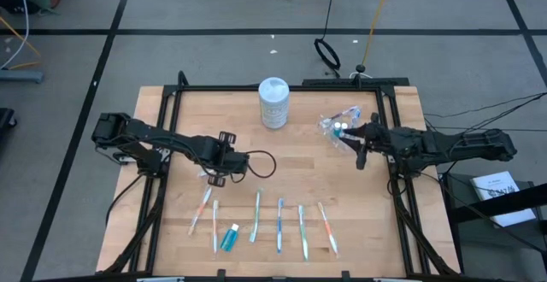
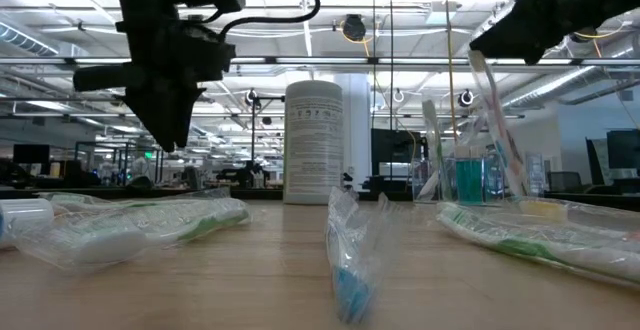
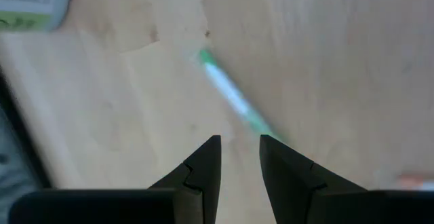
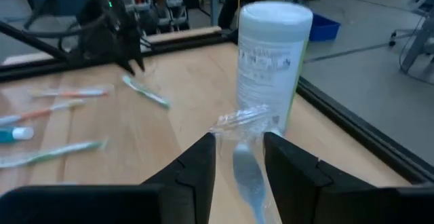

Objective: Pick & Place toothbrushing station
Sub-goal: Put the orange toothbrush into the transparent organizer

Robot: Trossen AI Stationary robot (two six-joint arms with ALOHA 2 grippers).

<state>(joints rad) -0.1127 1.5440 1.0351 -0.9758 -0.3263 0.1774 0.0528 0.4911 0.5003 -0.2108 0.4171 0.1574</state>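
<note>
Partly done: clear cup (image 1: 339, 126) at the table's right rear already holding a few toothbrushes, with right gripper (image 1: 360, 148) beside it, fingers apart near a wrapped toothbrush (image 4: 247, 173). Still to move: six brushes (image 1: 279, 225) and a teal bottle (image 1: 229, 237) along the front edge. Left gripper (image 1: 224, 171) above the nearest of them, fingers narrowly apart and empty.

I see open worktop (image 1: 162, 222) in the middle of the high view, between the left tool (image 1: 224, 164) and the right tool (image 1: 360, 149), with nothing lying there. Above that, near the top centre, the white canister (image 1: 273, 102) stands upright. Right of it sits the clear cup (image 1: 335, 126), close to my right tool. Along the bottom, the row of toothbrushes (image 1: 279, 224) and a teal bottle (image 1: 230, 237) fill the worktop, with narrow bare strips between them.
</note>
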